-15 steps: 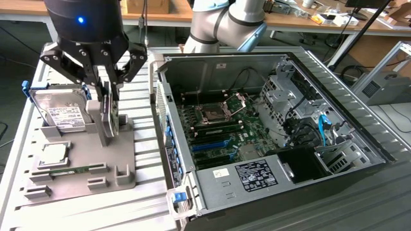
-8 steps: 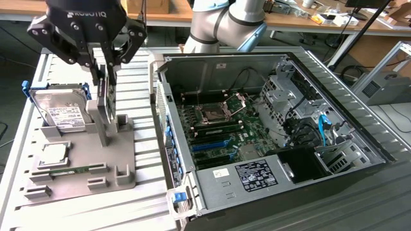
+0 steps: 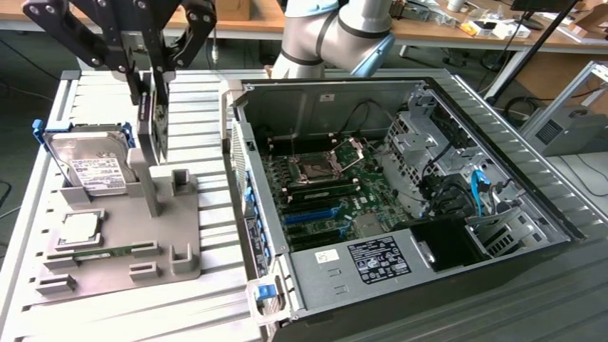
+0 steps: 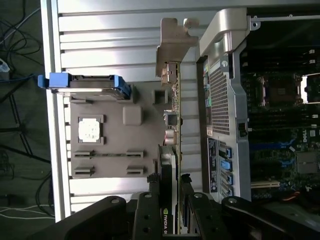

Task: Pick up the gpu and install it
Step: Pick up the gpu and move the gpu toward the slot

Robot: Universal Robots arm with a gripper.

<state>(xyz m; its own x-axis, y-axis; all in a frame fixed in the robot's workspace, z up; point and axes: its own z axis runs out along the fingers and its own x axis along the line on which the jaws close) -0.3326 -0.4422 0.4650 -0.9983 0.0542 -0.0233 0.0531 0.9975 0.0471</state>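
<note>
The gpu hangs upright on its edge over the grey fixture, at the exterior view's left. Its lower edge is well above the fixture's one tall post. My gripper comes down from above and is shut on the card's upper part. In the wrist view the gpu is seen edge-on, a thin green board with a black cooler. Its silver bracket is at the far end and my gripper clamps the near end.
An open computer case lies at the exterior view's right of the fixture, with its motherboard and blue slots exposed. On the fixture rest a hard drive in a blue caddy, a processor and a memory stick.
</note>
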